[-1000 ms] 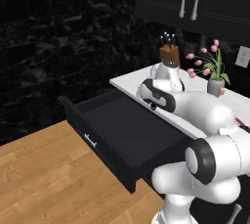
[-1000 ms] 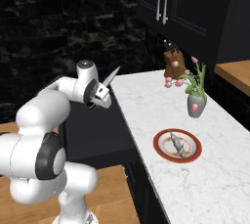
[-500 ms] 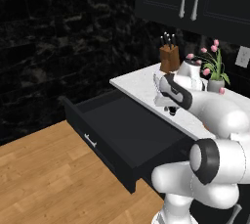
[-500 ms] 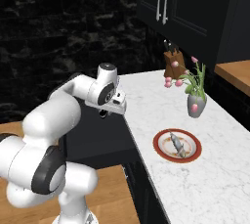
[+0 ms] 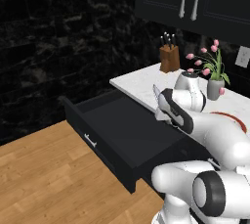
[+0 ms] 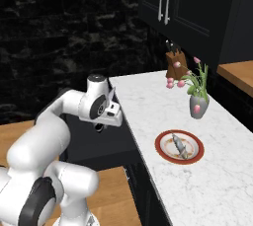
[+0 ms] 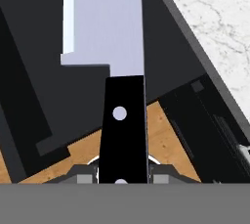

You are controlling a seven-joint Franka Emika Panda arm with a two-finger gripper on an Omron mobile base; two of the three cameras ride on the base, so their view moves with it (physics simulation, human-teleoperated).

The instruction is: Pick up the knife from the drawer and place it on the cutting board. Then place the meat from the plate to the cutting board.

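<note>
The gripper (image 7: 122, 176) has swung toward the counter (image 6: 148, 106), pinching the one knife (image 7: 114, 47); no writing is showing.

Open drawer (image 5: 122, 135) beside white arm (image 5: 205, 125)

No writing that I can read anywhere, no label or brand on my knife (image 7: 110, 47) blade or its black handle, none on the plate (image 6: 196, 153), none on the drawer (image 5: 105, 142) front
</note>
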